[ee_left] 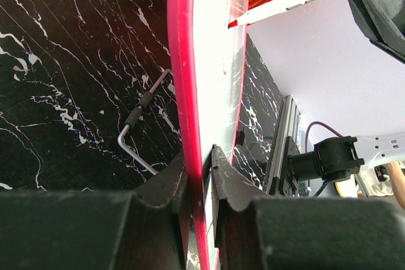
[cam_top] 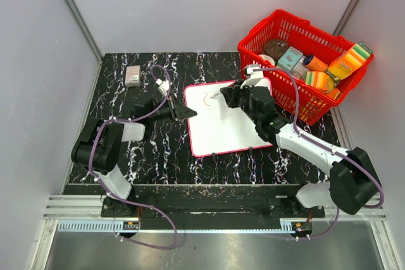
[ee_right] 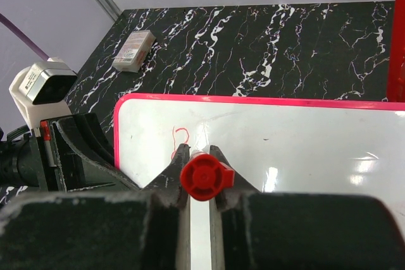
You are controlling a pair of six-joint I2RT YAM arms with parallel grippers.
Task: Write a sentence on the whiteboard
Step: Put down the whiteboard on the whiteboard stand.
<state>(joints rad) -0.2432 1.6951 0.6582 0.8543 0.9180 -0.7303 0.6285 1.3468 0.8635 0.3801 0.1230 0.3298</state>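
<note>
The two arms start at the near edge of the black table (cam_top: 158, 150) with white streaks. The left gripper (cam_top: 186, 113) reaches in from the left. Its two fingers (ee_left: 223, 178) are squeezed tight on the left edge of the whiteboard (cam_top: 231, 118), one on each side of the red rim. Seen from the left wrist, a bent grey metal rod (ee_left: 136, 128) is on the table just beside that edge.

The whiteboard is tilted up in the middle of the table, between the two arms. The right gripper (cam_top: 225, 95) hangs over its far part. Its fingers are closed on a red pen (ee_right: 205, 177), and the round red end faces the wrist camera. The tip is hidden, so I cannot tell if it touches the board.

Just left of the pen there is a little red writing (ee_right: 180, 138) near the far left corner of the board. It is only a small loop and a short line, too small to read.

Farther back on the left, a small grey box (cam_top: 132, 75) is on the table, well apart from the board. At the far right is a red basket (cam_top: 256, 30) full of boxes and packets, just beside the board's right corner
</note>
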